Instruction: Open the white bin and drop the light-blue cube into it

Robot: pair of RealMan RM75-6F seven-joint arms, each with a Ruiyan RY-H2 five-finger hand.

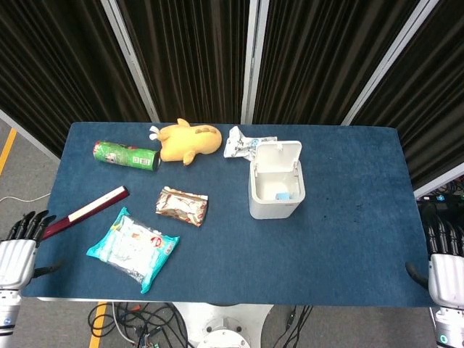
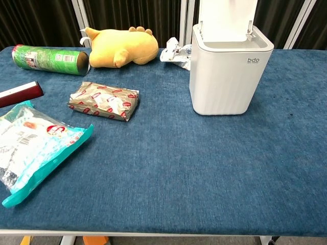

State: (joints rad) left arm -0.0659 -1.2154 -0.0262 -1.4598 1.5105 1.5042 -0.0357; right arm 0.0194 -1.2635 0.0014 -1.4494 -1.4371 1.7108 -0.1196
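Note:
The white bin point(image 1: 259, 204) point(image 2: 220, 81) stands right of the table's middle with its lid point(image 1: 279, 156) point(image 2: 227, 15) tipped up at the back. Inside it, on the bottom, lies the light-blue cube point(image 1: 282, 196); the chest view does not show it. My right hand point(image 1: 444, 262) hangs off the table's front right corner, fingers apart and holding nothing. My left hand point(image 1: 19, 247) sits off the front left corner, fingers spread and empty. Neither hand shows in the chest view.
A green can point(image 1: 125, 154), a yellow plush toy point(image 1: 188, 141) and a crumpled white wrapper point(image 1: 243, 142) lie along the back. A gold snack pack point(image 1: 181, 206), a teal packet point(image 1: 133, 248) and a dark red bar point(image 1: 87, 211) lie on the left half.

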